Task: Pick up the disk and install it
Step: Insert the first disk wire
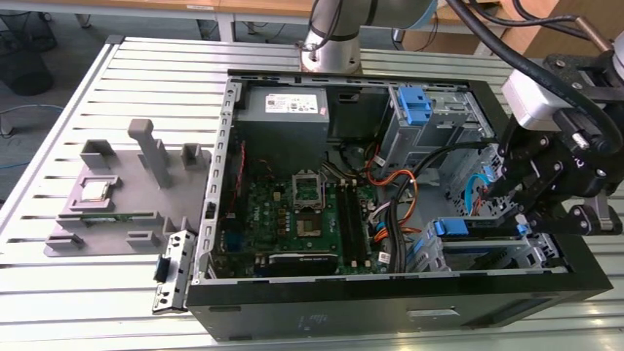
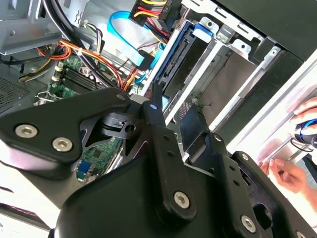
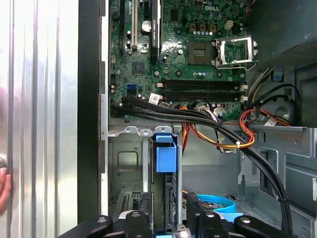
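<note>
my gripper [image 1: 527,216] hangs over the silver metal drive cage [image 1: 546,252] at the exterior view's right, inside the open black computer case [image 1: 390,322] that lies on the ribbed aluminium surface [image 1: 88,307]. the silver rectangular disk [image 3: 165,154], edged by its blue plastic bracket, stands on edge in that cage. in the first wrist view my fingers [image 3: 143,217] are spread to either side of its near end; whether the pads touch it i cannot quite tell. the green motherboard [image 1: 292,212] lies beside the cage.
</note>
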